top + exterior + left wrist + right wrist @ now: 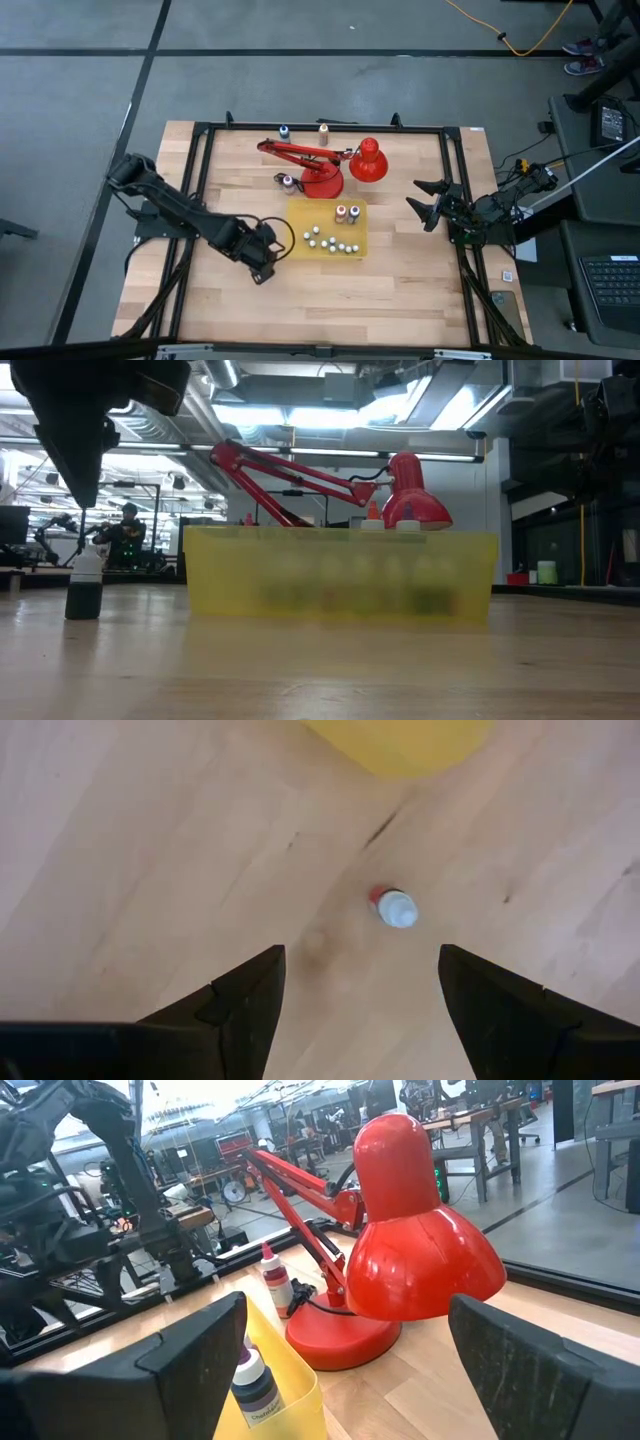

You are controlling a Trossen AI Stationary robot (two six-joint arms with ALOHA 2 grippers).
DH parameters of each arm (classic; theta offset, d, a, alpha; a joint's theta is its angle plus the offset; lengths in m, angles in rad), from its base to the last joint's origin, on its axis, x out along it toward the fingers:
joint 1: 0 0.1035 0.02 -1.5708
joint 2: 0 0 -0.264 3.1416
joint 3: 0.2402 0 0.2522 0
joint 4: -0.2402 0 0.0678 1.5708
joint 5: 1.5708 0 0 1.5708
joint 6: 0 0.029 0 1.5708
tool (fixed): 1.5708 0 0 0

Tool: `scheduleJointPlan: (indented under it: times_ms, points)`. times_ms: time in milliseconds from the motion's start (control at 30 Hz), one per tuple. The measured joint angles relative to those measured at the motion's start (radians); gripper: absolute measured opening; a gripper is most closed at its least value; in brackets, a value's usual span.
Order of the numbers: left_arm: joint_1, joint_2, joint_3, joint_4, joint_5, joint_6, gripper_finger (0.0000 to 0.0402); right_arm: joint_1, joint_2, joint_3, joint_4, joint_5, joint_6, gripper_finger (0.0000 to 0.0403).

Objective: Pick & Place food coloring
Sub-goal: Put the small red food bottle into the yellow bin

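Dark fingers (245,1010) of the left gripper (268,240) stand apart with nothing between them, poised above one food coloring bottle (394,907) that stands upright on the wooden table (400,290), white cap up, red showing beneath it. Seen from above, this gripper sits at about 8 o'clock of the yellow tray (357,208), just beside its edge. At table height the same bottle (85,585) stands alone, apart from the tray (340,575), with the gripper directly over it and not touching.

Right gripper (428,203) waits near the table's right edge, at 3 o'clock of the tray, jaws wide and holding nothing.

Inside the tray: two bottles (347,213) toward its far side and a cluster of white-capped ones (330,241) along its near side. Three more bottles stand on the table around the red desk lamp (325,165): two (284,131) at its 12 o'clock near the far edge, one (288,181) at 9 o'clock of its base.
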Motion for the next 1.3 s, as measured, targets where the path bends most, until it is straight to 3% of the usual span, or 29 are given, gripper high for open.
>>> scheduleJointPlan:
  times_ms: [333,667,967,1100,1300]
  points:
    - [-0.028,0.125,0.076,0.036,0.022,0.064,0.0255,0.000,0.000,0.000,0.000,0.000,0.000,0.0347]
    - [-0.018,0.244,0.078,0.046,0.028,0.133,0.0255,0.000,0.000,0.000,0.000,0.000,0.000,0.0347]
    - [0.001,0.275,0.078,0.091,0.040,0.203,0.0252,0.000,0.000,0.000,0.000,0.000,0.000,0.0347]
    - [0.001,0.275,0.078,0.089,0.056,0.202,0.0225,0.000,0.000,0.000,0.000,0.000,0.000,0.0347]
    - [0.002,0.275,0.078,0.089,0.059,0.203,0.0152,0.000,0.000,0.000,0.000,0.000,0.000,0.0347]
